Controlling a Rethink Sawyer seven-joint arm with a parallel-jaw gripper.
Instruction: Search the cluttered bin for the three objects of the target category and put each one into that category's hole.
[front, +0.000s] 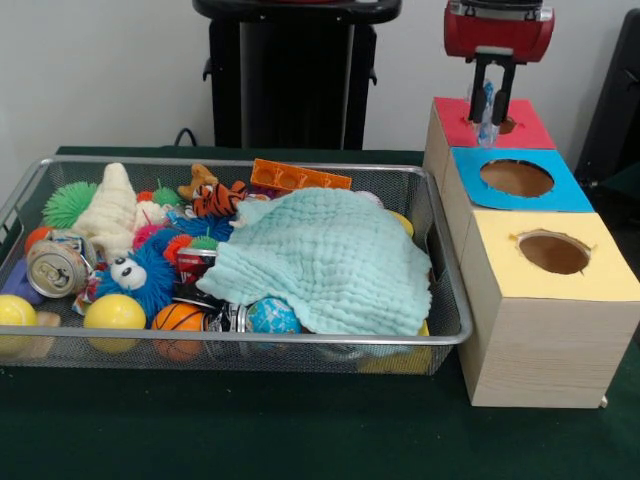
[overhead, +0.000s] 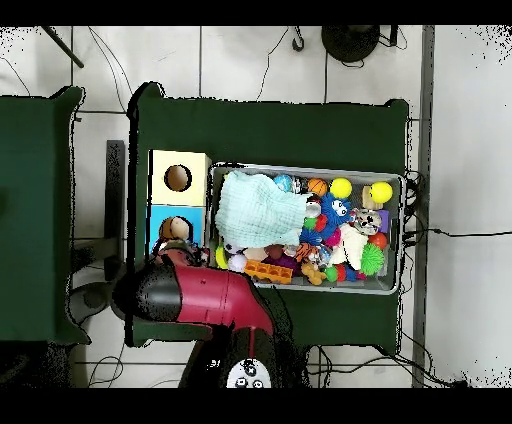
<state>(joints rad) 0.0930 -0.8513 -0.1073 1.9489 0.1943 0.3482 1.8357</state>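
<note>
The bin (front: 452, 335) is a silver wire-mesh basket full of toys, balls and cans, with a pale green cloth (front: 325, 260) over its right half. The blue-framed hole (front: 516, 178) is in the middle of three wooden boxes to the right of the bin. My gripper (front: 489, 124) hangs over the edge of this hole, not over the red-framed one behind it. Its fingers are shut on a small thin blue-and-clear object (front: 487, 112), which points down at the edge of the blue hole. In the overhead view the arm (overhead: 200, 295) hides the gripper and the red box. The bin (overhead: 400, 232) and the blue hole (overhead: 176, 228) show there.
The yellow-framed hole (front: 553, 253) is in the nearest box. In the bin lie a crushed can (front: 55, 268), yellow balls (front: 114, 312), a small basketball (front: 178, 318), a blue fuzzy toy (front: 150, 275), a tiger toy (front: 215, 198) and an orange plastic piece (front: 298, 177). The robot's black pedestal (front: 290, 75) stands behind.
</note>
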